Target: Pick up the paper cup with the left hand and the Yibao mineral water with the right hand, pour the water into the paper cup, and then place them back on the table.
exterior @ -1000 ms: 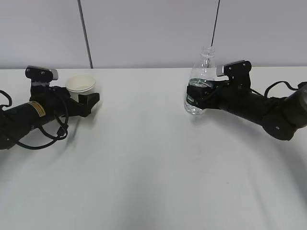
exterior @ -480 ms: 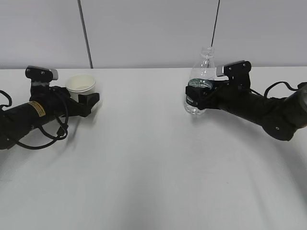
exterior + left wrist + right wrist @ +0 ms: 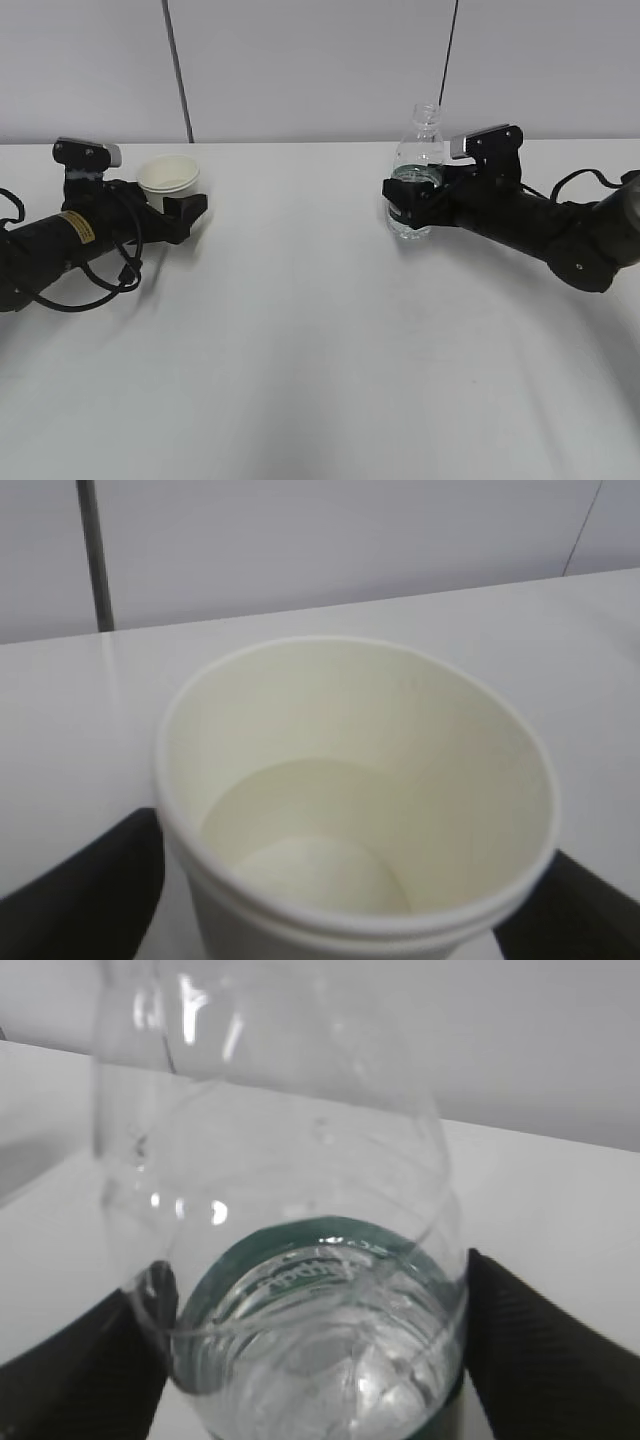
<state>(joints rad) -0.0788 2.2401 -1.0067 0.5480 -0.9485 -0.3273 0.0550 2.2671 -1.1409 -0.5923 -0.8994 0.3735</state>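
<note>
**A:** Where did the two things stand?

**B:** The paper cup [image 3: 169, 181] sat upright at the far left of the table [image 3: 300, 330], between the jaws of the left hand [image 3: 176, 212]. The water bottle [image 3: 414, 175] stood upright right of centre, its long axis vertical, its open neck up.

**A:** And the grips?

**B:** The right hand [image 3: 404, 208] was open around the bottle's lower body; its wrist view showed a black finger [image 3: 545, 1360] at each side. The left hand's fingers [image 3: 75, 900] flanked the cup [image 3: 355, 810] closely, but whether they pressed it could not be told.

**A:** What did the pour depend on?

**B:** On the gap. The cup lay well to the left of the bottle, at about the same depth. The bottle's neck would probably have to tip leftward over the cup's rim, so the two arms had to close toward the middle first.
</note>
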